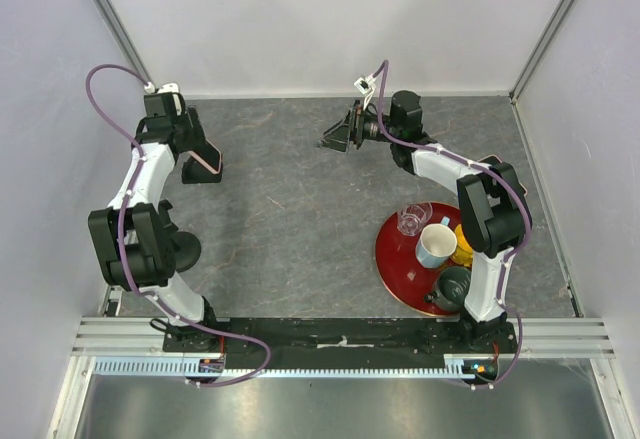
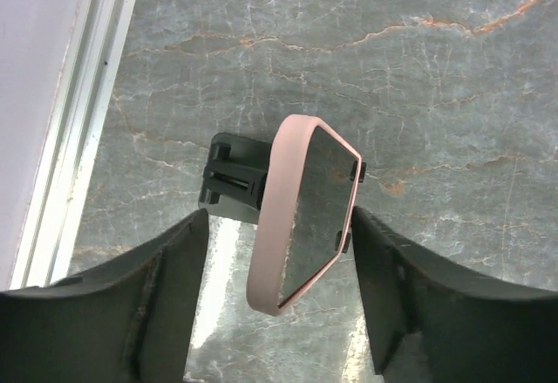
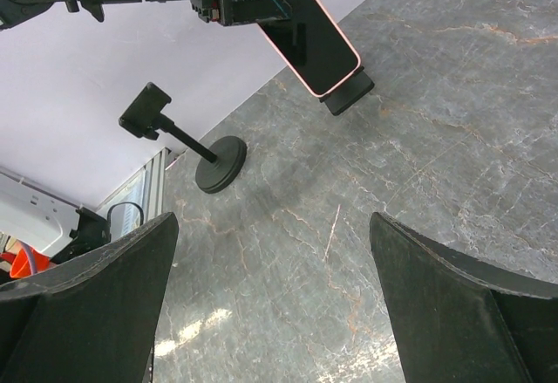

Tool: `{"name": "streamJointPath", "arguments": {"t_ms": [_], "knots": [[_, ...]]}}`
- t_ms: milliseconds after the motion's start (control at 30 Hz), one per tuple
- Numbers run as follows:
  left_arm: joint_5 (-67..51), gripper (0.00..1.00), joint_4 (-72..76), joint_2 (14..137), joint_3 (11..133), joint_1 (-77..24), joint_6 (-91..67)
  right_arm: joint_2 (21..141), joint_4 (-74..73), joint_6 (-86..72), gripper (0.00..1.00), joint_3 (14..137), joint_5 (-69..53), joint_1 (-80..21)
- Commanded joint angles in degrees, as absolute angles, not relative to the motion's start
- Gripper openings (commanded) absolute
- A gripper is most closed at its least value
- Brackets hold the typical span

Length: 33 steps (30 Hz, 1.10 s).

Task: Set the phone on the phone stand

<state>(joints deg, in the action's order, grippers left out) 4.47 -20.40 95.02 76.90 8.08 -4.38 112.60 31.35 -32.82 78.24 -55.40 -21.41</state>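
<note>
The phone (image 2: 318,200) — likely light, stiff, slick-faced — wants gripping across its pink edges; the left gripper (image 2: 279,217) has an unclear hold, the right gripper (image 3: 272,222) is spread.

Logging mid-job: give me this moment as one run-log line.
phone: inside left gripper, grip unclear | stand: upright, phone resting on it | right gripper: open, empty
</note>
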Motion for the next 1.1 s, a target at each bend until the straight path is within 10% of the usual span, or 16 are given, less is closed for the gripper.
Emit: {"name": "streamJointPath", "arguments": {"t_ms": [0, 433, 767, 1067], "knots": [[6.68, 0.96, -20.74, 95.1, 78.93, 8.26, -7.56, 112.59, 34.63, -32.7, 0.98, 78.84, -56.52, -21.45], [10.9, 0.99, -20.49, 86.5, 74.71, 8.35, -11.34, 112.15, 28.92, -28.92, 0.98, 79.98, -54.93, -21.44], [15.73, 0.68, -22.85, 88.85, 76.2, 8.26, -11.78, 112.06, 28.74, -28.92, 0.98, 79.98, -54.93, -21.53], [21.53, 0.65, -24.08, 90.88, 76.56, 8.53, -12.3, 111.62, 28.83, -28.74, 0.98, 79.8, -55.2, -21.53]]}}
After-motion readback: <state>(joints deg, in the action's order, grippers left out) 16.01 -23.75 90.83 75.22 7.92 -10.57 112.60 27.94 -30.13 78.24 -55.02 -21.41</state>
